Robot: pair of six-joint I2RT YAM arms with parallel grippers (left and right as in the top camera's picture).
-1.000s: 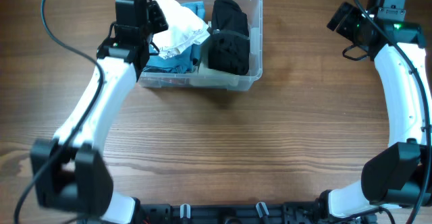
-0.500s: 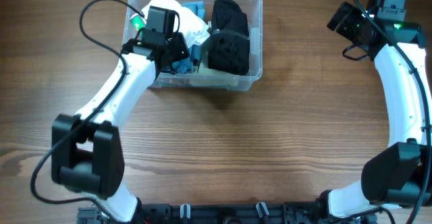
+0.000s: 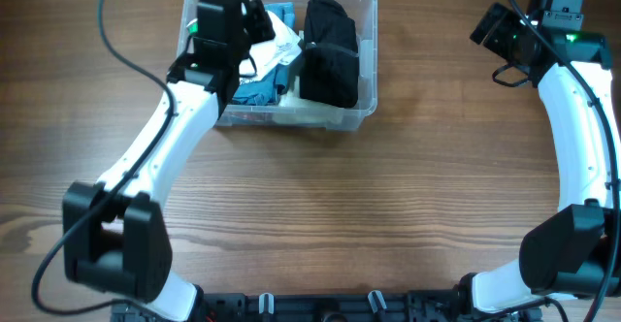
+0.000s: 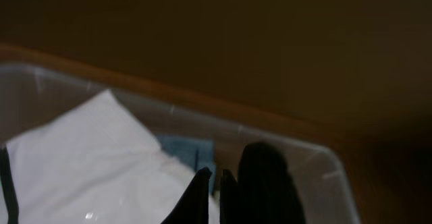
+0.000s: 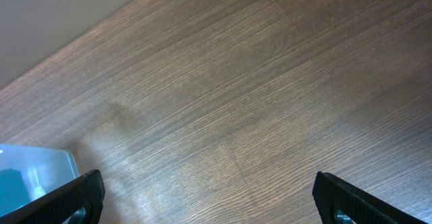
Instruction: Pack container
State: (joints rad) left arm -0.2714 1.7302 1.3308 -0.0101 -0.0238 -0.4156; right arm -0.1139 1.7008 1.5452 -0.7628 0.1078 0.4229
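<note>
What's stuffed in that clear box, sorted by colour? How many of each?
White cloth: 1
Blue cloth: 1
Black cloth bundle: 1, as far as the overhead view shows
Total: 3, all inside the container

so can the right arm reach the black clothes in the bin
Probably yes: the black clothes lie uncovered at the right end of the bin, the left arm is over its left end.

Left hand (image 3: 254, 18) over the packed container's (image 3: 368, 70) left half
</note>
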